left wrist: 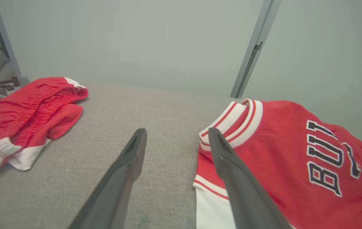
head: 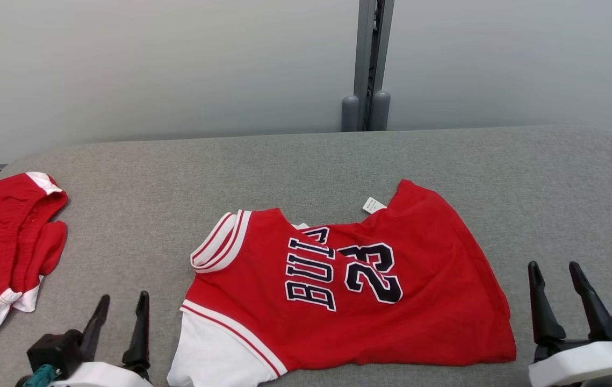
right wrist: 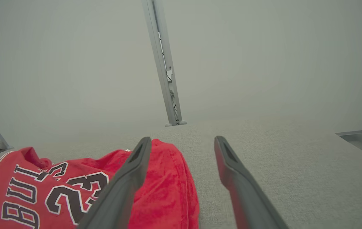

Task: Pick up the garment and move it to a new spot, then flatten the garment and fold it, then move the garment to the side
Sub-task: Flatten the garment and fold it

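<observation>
The garment (head: 348,290) is a red jersey with white trim, dark lettering and the number 23. It lies rumpled on the grey padded table (head: 306,161), collar to the left, a white tag at its far edge. My left gripper (head: 121,309) is open at the lower left, just left of the jersey's white sleeve. In the left wrist view the jersey (left wrist: 295,159) sits right of the open left gripper (left wrist: 176,135). My right gripper (head: 555,277) is open at the lower right, beside the hem. The right wrist view shows the jersey (right wrist: 72,187) left of the open right gripper (right wrist: 182,143).
Red shorts with white trim (head: 5,252) lie bunched at the table's left edge, also in the left wrist view as red shorts (left wrist: 25,117). A grey post (head: 367,64) stands against the pale wall behind the table. Bare grey surface lies far and right of the jersey.
</observation>
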Available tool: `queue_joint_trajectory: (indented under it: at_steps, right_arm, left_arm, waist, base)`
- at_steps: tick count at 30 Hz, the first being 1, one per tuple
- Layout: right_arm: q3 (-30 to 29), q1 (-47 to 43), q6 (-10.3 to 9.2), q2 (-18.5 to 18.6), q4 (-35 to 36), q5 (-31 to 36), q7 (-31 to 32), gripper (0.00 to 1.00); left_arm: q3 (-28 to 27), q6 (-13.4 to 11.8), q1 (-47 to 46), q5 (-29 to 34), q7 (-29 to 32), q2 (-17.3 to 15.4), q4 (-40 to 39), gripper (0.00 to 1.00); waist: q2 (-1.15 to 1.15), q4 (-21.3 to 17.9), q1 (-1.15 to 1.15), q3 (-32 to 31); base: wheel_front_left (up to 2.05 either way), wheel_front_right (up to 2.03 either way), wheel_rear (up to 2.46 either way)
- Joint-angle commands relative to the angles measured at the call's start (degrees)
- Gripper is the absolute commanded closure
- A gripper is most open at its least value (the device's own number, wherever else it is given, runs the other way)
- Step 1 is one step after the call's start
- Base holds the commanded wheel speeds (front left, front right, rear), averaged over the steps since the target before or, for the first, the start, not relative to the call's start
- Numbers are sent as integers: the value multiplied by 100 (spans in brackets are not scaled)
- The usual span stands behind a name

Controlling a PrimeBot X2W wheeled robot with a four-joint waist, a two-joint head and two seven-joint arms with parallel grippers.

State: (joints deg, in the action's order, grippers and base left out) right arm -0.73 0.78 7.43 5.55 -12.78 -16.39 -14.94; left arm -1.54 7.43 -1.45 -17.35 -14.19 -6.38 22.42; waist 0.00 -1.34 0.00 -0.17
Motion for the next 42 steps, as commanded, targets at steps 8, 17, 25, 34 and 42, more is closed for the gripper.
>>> queue_joint_trajectory:
  at_steps: [8, 17, 25, 34, 42]
  right_arm:
    - [111, 13, 12, 367, -423, -627, 943, 0]
    - [239, -53, 12, 615, -635, -1353, 2678, 0]
    - [86, 55, 12, 436, -692, -1286, 3463, 0]
    - [62, 159, 12, 263, -882, -1104, 3637, 0]
    - [196, 310, 12, 203, -1066, -1142, 3561, 0]
  left_arm:
    - [408, 9, 59, -348, 1090, -249, 220, 0]
    - [551, -271, 359, -633, 2889, -365, -527, 0]
    - [772, -307, 599, -777, 3897, -450, -1185, 0]
    - [933, -342, 482, -864, 4372, -480, -1110, 0]
    - [1093, -177, 310, -1081, 4495, -486, -806, 0]
  waist:
    - [0, 10, 0, -10]
    - [0, 67, 0, 24]
    - [0, 106, 0, 99]
    - [0, 108, 0, 243]
    - [0, 58, 0, 384]
  base:
    - [0, 0, 0]
    - [0, 0, 0]
    - [0, 0, 0]
    - [0, 0, 0]
    - [0, 0, 0]
